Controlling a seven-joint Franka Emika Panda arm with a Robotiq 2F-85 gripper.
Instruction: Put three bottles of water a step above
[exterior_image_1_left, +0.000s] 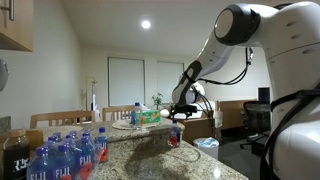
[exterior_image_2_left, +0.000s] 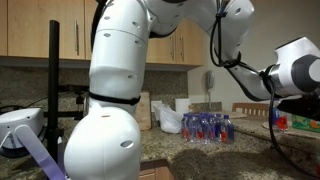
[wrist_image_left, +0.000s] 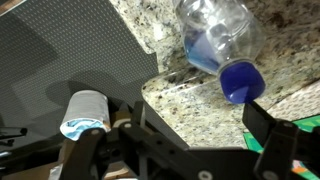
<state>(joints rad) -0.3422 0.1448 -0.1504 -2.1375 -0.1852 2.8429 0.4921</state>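
- The dark fingers (wrist_image_left: 268, 122) stand wide apart along the bottom of the wrist view, with nothing clamped between them.
- Just above the finger at lower right in that view is the blue cap of a small clear plastic water bottle with a blue-and-red label (wrist_image_left: 215, 38). Its body runs up towards the top right of the frame, and it is free of the grip.
- In an exterior view that same bottle (exterior_image_1_left: 175, 136) stands upright near the centre of the frame, with the fingers hanging directly over its cap.
- The bottle rests on the speckled tan-grey granite tabletop (wrist_image_left: 195, 105). Its rounded edge crosses the middle of the wrist view, with a dark grey meshed surface beyond it at upper left.
- The bottle stands not on the raised ledge but on the lower level.
- A cluster of blue-capped water bottles (exterior_image_1_left: 62, 155) fills the lower left of an exterior view, well apart from the single bottle. The cluster (exterior_image_2_left: 208, 127) also shows right of centre in an exterior view.
- The white robot arm (exterior_image_1_left: 240, 30) reaches in from the upper right.
- Light wooden wall cabinets (exterior_image_2_left: 60, 30) line the top of the frame.
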